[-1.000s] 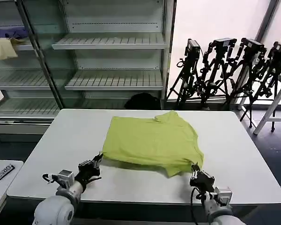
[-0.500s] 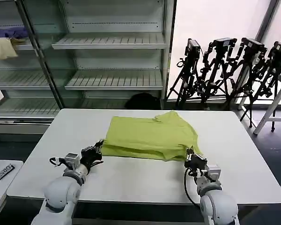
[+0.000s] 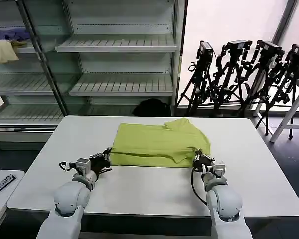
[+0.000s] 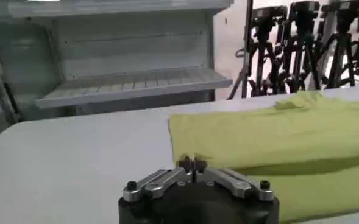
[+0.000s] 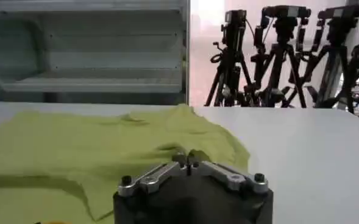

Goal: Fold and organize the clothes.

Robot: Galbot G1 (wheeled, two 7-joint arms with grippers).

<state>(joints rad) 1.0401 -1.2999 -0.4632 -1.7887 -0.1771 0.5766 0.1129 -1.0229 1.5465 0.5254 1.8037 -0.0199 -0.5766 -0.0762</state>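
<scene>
Head view: the lime T-shirt (image 3: 157, 144) lies partly folded on the white table (image 3: 259, 169), toward its far edge and about midway between its sides. The left gripper (image 3: 106, 158) pinches the shirt's near left corner, fingers together on the fabric. The right gripper (image 3: 198, 160) is clamped likewise on the near right corner.

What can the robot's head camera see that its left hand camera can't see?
Head view alone: the right gripper pinching the near right corner of the T-shirt, a pale yellow cloth and a purple cloth on a shelf. Left wrist view alone: a close look at the left gripper, its fingers shut on the shirt's near left corner. Both: the shirt, the white table, the empty shelves and the tripods.
</scene>
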